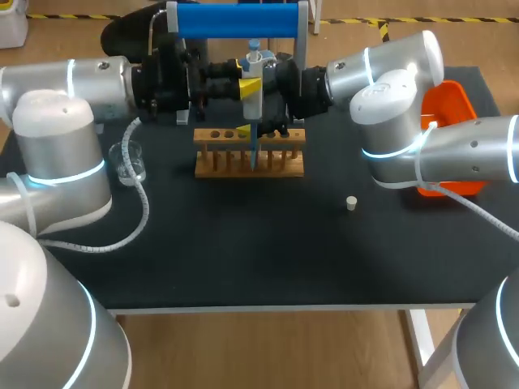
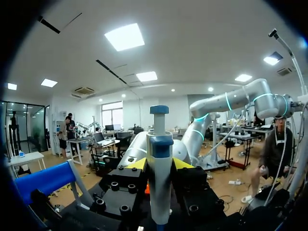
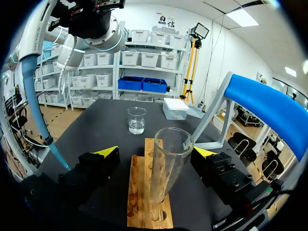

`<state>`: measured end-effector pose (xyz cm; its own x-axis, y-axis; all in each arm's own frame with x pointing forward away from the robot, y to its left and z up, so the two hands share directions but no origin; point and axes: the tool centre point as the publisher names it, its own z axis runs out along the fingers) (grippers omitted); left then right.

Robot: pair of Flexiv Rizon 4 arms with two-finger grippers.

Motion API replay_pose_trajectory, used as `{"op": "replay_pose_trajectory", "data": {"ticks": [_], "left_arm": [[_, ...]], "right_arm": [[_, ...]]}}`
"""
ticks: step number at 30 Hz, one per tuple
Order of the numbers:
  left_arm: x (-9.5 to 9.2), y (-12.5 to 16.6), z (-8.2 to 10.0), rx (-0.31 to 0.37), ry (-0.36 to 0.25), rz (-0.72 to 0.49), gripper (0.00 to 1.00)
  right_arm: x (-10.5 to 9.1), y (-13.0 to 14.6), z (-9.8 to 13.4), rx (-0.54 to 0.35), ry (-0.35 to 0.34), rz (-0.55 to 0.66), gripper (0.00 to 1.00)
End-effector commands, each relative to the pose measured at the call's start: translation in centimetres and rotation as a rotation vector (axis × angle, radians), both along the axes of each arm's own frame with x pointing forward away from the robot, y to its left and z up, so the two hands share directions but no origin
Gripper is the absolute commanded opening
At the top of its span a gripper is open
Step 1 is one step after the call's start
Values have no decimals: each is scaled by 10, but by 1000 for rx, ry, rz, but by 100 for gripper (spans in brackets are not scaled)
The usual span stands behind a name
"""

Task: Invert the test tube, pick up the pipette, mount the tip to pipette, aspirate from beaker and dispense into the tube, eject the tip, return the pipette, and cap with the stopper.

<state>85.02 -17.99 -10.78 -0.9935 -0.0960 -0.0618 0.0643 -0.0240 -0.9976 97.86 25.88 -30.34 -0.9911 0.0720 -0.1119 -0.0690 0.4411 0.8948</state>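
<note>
My left gripper [image 1: 250, 85] [image 2: 160, 163] is shut on the upright white pipette [image 1: 253, 69] [image 2: 160, 159] with a blue top. Its long blue tip [image 1: 253, 150] [image 3: 45, 130] points down at the wooden rack [image 1: 248, 162] [image 3: 140, 192]. A clear test tube [image 3: 168, 163] stands in the rack between the wide-open fingers of my right gripper [image 1: 261, 123] [image 3: 156, 153], and neither finger touches it. In the right wrist view the tip ends beside the rack, outside the fingers. The glass beaker [image 1: 130, 162] [image 3: 136, 120] stands at the left. The small stopper [image 1: 351, 203] lies on the mat.
The blue-barred pipette stand [image 1: 235, 20] [image 3: 269, 108] rises behind the rack. An orange bin [image 1: 448, 105] sits at the right edge behind my right arm. A white box [image 3: 175, 108] lies beyond the rack. The black mat [image 1: 268, 251] covers the table.
</note>
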Motion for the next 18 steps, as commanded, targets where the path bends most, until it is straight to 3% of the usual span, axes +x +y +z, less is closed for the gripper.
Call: {"op": "replay_pose_trajectory", "data": {"ticks": [1,18], "left_arm": [[2,0,1,6,-4,-17,0],[1,0,1,17,0,-25,0]], "right_arm": [[0,-1,0,-1,2,2,100],[-2,-10,6,24,28,4,100]]}}
